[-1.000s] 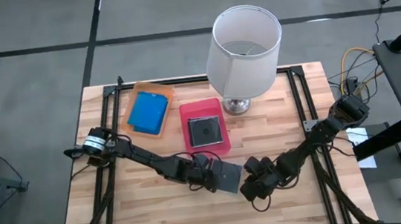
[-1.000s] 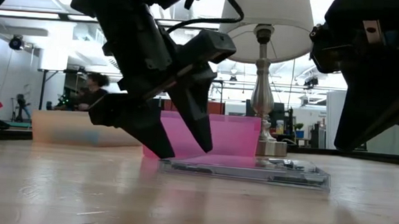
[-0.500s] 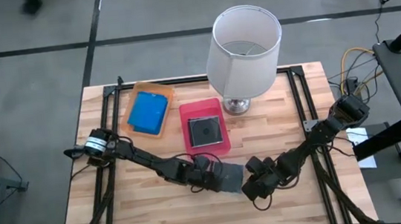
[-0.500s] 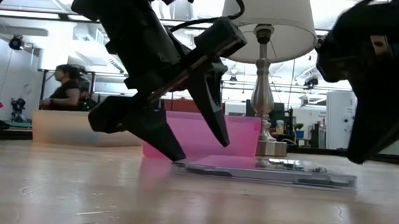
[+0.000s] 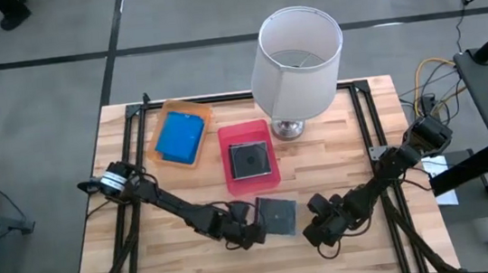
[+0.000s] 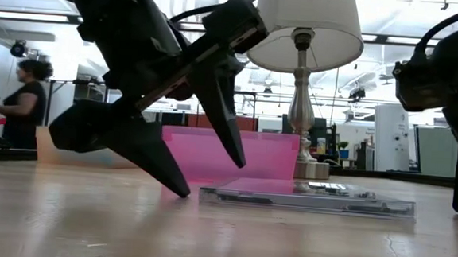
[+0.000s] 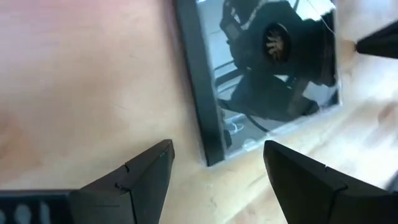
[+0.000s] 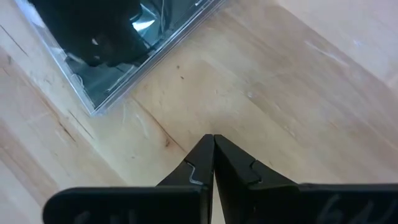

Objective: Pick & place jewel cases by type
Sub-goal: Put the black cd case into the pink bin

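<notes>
While the left hand (image 5: 252,229) is held low over the surface (image 5: 148,265) with its fingers (image 7: 140,180) spread wide and nothing between them, the grey jewel case (image 5: 277,216) lies flat just ahead of it, its dark spine edge facing the gap between the fingers. In the low view the fingertips are seen almost on the wood, just short of the case's near edge and apparently not touching it. For a sound pickup of so thin a thing, one finger is best slid under or against one edge and the other brought to the opposite edge, so that the case is pinched across its width rather than pushed along the wood. A slow approach is advised, since a flat case on bare wood is likely to skid away from a single contact.

Just beyond the case, on its far side from the left hand, the right hand (image 5: 319,229) is parked with its fingers pressed together and empty; it could serve as a stop if the case slides, though that is only a judgement.

Farther out from the left hand, the pink tray (image 5: 251,183) already holds a dark square case (image 5: 250,159), and the orange tray (image 5: 159,124) beside it holds a blue case (image 5: 179,136). By type, the pink tray is judged the destination. A lamp (image 5: 299,53) stands close behind that tray and should be cleared during the lift.
</notes>
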Controlling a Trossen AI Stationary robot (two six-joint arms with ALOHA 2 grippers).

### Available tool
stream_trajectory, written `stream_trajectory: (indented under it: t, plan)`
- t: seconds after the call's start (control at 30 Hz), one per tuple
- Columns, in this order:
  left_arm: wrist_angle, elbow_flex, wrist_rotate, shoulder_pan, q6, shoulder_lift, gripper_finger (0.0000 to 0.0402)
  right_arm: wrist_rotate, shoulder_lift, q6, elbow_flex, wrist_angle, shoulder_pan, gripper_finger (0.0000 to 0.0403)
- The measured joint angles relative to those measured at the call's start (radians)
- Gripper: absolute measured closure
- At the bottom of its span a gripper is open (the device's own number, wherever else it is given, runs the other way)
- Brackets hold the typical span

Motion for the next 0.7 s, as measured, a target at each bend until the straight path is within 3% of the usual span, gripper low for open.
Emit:
stream_trajectory:
  t: [0.7]
  plan:
    - [0.016, 0.011, -0.018, 0.073, -0.044, 0.072, 0.0162, -0.009, 0.000, -0.131, -0.024, 0.015, -0.017, 0.0394]
